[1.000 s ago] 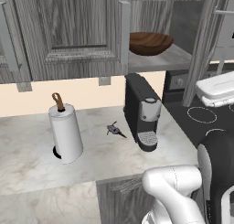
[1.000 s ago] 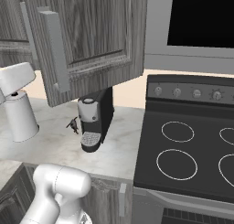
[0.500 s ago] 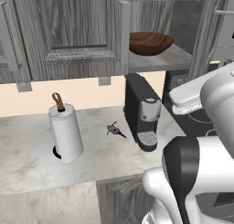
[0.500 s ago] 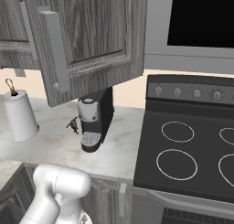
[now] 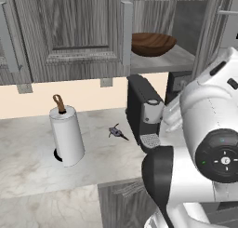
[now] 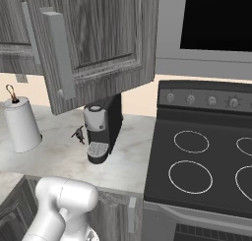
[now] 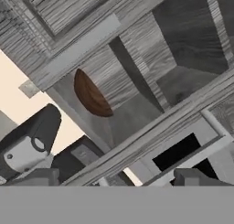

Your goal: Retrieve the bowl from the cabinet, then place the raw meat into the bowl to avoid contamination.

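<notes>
simulated kitchen: marble counter point(image 5: 32, 176), stove point(image 6: 206, 171) to its right, grey wall cabinet point(image 5: 83, 31) above. the cabinet door stands open; the bowl point(image 5: 152, 43) rests on the inner shelf, above the coffee machine point(image 5: 145, 113). the raw meat point(image 5: 116, 132) lies on the counter between the paper-towel roll point(image 5: 67, 136) and the coffee machine. change: the arm has swung up across the left base view within the last second. the gripper point(image 7: 114, 179) now faces the shelf, fingers spread wide, holding nothing. implication: the reach for the bowl appears under way.
</notes>
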Controlling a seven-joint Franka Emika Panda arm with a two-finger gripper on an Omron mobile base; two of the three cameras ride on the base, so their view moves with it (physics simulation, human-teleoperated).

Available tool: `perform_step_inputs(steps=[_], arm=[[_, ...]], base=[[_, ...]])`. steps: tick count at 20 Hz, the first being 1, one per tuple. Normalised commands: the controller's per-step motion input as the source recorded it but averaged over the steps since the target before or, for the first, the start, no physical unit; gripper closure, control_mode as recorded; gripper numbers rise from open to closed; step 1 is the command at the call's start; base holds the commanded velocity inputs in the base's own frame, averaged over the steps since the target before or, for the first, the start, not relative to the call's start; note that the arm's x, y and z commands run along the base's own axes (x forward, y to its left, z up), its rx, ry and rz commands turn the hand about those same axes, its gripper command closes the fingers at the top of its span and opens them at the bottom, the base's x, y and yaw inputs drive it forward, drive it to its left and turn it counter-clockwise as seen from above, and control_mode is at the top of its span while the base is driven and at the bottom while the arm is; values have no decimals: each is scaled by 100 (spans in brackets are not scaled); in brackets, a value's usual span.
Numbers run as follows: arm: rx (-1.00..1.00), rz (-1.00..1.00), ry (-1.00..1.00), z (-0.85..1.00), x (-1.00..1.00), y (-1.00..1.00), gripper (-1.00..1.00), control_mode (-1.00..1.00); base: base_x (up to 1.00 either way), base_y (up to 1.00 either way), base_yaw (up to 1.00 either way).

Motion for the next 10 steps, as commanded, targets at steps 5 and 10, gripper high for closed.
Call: perform_step_inputs(steps=[5, 10], arm=[[-30, -10, 24, -18, 6, 3, -100, -100], [-25, -10, 24, -12, 24, 0, -100, -100]], base=[[0, 0, 0], [0, 0, 0]])
